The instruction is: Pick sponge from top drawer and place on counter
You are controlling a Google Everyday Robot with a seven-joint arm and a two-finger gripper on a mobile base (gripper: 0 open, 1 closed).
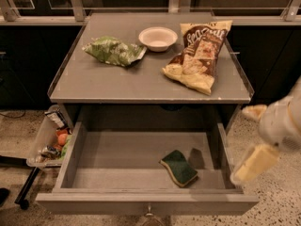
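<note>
The sponge (178, 167) lay green face up in the open top drawer (141, 204), toward its 4 o'clock corner. Its long axis ran from 10 o'clock to 4 o'clock, and nothing else was in the drawer. At the sponge's 3 o'clock, over the drawer's right wall, the end effector (241, 142) hung spread wide, gripping nothing. On the table (141, 86) at 12 o'clock were a green bag (113, 51), an empty white bowl (158, 37) and a chip bag (200, 55). At 9 o'clock, a clear bin (42, 142) held wrappers.

Counter (141, 86): grn bag (113, 51), bowl (158, 37), chip bag (200, 55); gripper (251, 140) rt of top drawer (141, 204).
</note>
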